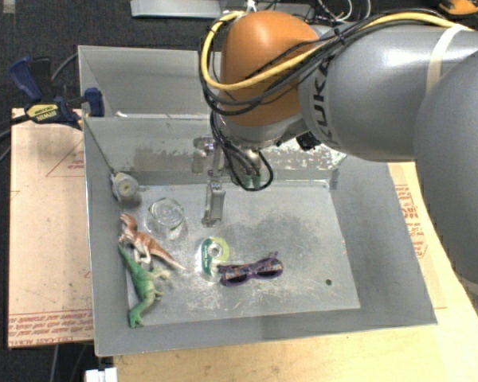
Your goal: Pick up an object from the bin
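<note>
Gripper [214,212] hangs low over the left-middle floor of the bin [311,245]; spread or pressed together, I cannot tell. A clear cup [166,216] stands just left of it. Nearest, toward the front, lies a green-and-white loop [212,256], long axis running front to back, with purple sunglasses [251,270] stretched crosswise beside it.

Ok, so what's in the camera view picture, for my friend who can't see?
A robot gripper hangs in a grey metal bin, beside a clear plastic cup. Near it lie a green-and-white ring, purple sunglasses, an orange toy dinosaur and a green toy dinosaur.
</note>
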Robot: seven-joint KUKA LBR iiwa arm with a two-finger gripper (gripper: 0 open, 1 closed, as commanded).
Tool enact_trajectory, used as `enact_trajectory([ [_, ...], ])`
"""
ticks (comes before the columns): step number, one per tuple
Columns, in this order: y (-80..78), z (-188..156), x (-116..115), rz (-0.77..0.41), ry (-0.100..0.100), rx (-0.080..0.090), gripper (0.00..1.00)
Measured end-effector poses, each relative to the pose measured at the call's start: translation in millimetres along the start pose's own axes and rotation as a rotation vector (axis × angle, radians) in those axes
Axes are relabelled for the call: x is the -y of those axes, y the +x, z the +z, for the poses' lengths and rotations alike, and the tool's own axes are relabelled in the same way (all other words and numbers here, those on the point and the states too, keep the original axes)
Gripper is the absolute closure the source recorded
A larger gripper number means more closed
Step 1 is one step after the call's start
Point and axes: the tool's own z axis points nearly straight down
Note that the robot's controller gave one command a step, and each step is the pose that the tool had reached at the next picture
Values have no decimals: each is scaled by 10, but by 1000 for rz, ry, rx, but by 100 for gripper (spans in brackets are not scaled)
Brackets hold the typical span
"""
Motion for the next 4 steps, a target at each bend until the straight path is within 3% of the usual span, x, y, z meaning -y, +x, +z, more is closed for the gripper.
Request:
enact_trajectory([
  [1, -15, -54, 11, 3, -1, 8, 0],
  [2, 380, 678, 325, -132, -1, 3, 0],
  [3, 448, 863, 393, -60, -1, 2, 0],
  [4, 506, 1166, 776, -280, -2, 5, 0],
])
